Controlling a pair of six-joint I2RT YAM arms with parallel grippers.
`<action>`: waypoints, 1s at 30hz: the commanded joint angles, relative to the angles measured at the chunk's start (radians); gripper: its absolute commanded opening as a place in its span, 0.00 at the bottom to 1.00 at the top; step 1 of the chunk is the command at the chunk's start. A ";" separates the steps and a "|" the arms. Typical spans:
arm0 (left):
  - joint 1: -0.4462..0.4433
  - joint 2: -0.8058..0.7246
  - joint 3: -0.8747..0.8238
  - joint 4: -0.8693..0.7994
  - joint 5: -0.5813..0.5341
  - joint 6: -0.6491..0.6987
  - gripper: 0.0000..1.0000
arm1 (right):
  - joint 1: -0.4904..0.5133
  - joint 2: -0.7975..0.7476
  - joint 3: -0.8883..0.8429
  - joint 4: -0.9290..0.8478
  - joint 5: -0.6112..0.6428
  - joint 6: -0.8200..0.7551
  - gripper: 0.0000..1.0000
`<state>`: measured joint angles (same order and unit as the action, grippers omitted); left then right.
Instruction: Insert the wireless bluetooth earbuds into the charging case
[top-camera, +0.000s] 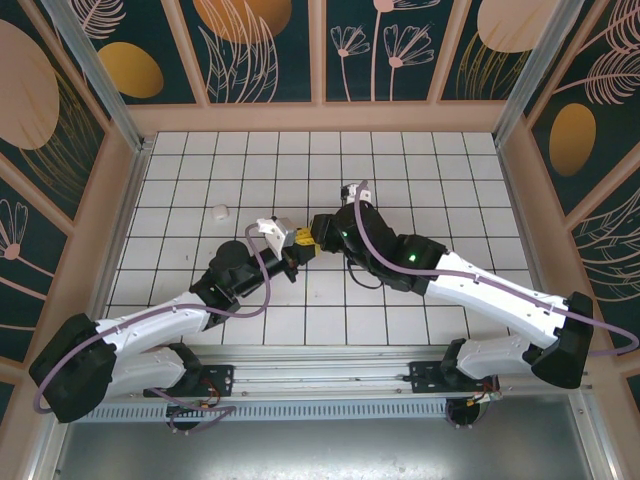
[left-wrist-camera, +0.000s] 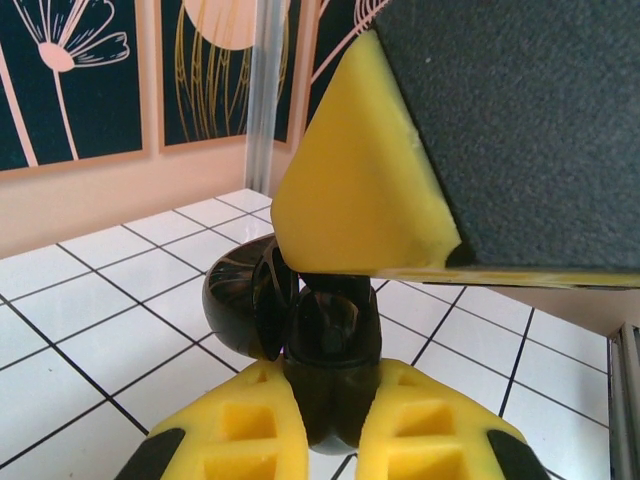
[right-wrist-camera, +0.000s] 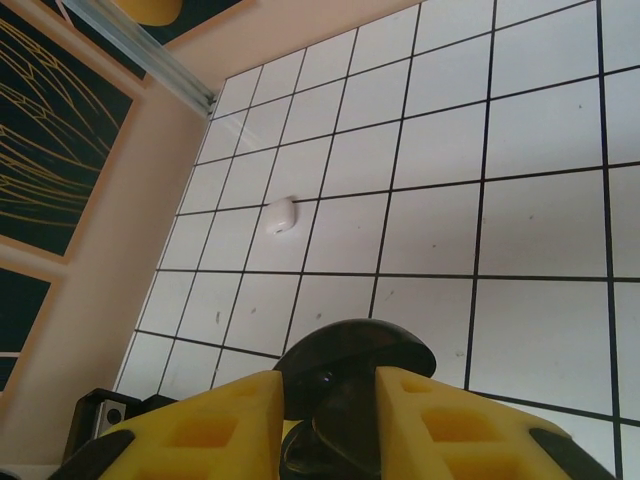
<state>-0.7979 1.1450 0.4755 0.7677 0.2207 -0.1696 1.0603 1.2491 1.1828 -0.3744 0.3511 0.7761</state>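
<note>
The black charging case (left-wrist-camera: 325, 340) is held upright off the tiled table, its lid (left-wrist-camera: 235, 295) swung open to the left. My left gripper (left-wrist-camera: 330, 400) is shut on the case's lower body. A dark bud-like shape sits in the case's well, too dim to make out. My right gripper (top-camera: 322, 235) meets the left gripper (top-camera: 300, 245) at the table's middle. One of its yellow fingers (left-wrist-camera: 360, 180) hangs right over the case's mouth. In the right wrist view, the right gripper (right-wrist-camera: 325, 400) has its jaws parted a little over the case lid (right-wrist-camera: 355, 345). A small whitish object (top-camera: 220, 211) (right-wrist-camera: 281, 214) lies alone on the tiles.
The white tiled table (top-camera: 420, 170) is boxed in by peach walls (top-camera: 320, 117) with patterned panels above. Aluminium posts (top-camera: 95, 70) stand at the back corners. Both arms cross over the near half of the table, and open tiles lie behind and to the right.
</note>
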 joint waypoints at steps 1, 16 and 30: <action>0.000 -0.014 0.031 0.044 0.006 -0.013 0.00 | 0.011 0.009 0.040 -0.033 -0.022 0.035 0.30; 0.001 -0.039 0.019 0.033 0.008 -0.013 0.00 | 0.000 -0.002 0.036 -0.109 0.014 0.143 0.28; 0.001 -0.063 0.008 0.022 0.005 -0.008 0.00 | 0.000 -0.040 0.024 -0.151 0.050 0.229 0.24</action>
<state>-0.7979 1.1141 0.4770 0.7322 0.2283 -0.1696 1.0592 1.2388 1.1942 -0.4526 0.3737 0.9688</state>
